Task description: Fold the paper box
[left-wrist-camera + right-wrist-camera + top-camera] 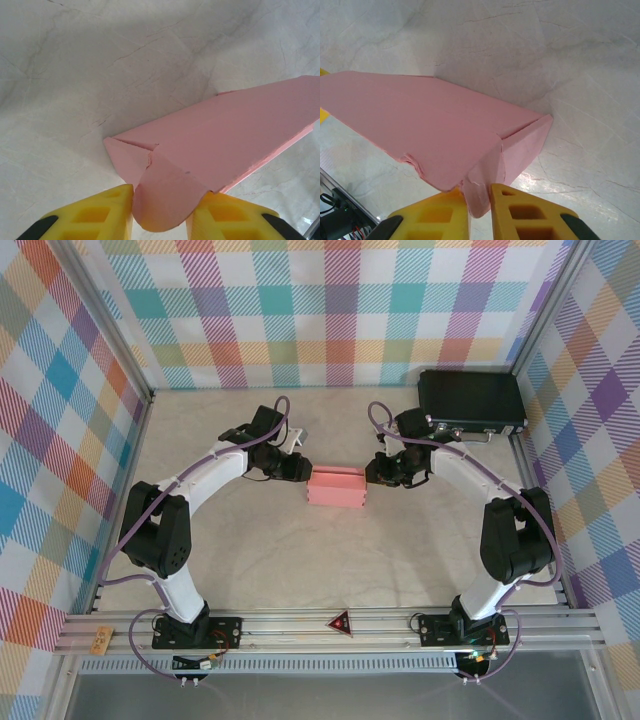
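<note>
The salmon-pink paper box [336,487] lies in the middle of the table as a small, shallow rectangular shape. My left gripper [303,471] is at its left end and my right gripper [369,471] at its right end. In the left wrist view, the box's rounded end flap [167,192] curves between the yellow fingers [102,215], and the left gripper [161,215] is still part open around it. In the right wrist view, the right gripper [480,210] is part open around a curved flap [481,192] at the end of the paper box [435,125].
A black hard case [472,402] stands at the back right corner. The table [300,560] is pale marble-patterned, with checked walls on three sides and a metal rail along the front.
</note>
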### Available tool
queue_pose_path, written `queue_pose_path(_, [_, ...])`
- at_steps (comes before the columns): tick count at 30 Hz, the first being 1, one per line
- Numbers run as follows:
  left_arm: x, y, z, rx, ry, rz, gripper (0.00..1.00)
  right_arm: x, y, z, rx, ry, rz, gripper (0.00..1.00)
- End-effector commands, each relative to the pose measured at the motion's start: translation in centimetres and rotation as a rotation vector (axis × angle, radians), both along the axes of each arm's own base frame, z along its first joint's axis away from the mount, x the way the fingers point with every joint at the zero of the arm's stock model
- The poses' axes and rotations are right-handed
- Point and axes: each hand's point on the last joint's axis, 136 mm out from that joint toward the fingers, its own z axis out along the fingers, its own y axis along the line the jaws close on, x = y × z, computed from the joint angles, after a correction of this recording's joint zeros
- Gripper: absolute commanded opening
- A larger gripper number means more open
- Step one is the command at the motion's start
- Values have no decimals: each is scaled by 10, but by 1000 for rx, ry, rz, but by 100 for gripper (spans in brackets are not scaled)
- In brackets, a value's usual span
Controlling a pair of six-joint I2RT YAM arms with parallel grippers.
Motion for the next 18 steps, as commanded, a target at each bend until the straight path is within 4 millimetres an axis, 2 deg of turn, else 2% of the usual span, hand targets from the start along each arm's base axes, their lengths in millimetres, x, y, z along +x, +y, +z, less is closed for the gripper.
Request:
queue_pose_path(1, [4,-4,17,-42,-34,-4,30,2,4,15,17,-21,11,18])
queue_pose_path(11, [1,-5,17,-49,-27,-12,24,1,8,17,32,-11,22,17])
queue_pose_path(18, [-1,-7,13,-49,-15,-18,24,2,9,16,38,0,24,17])
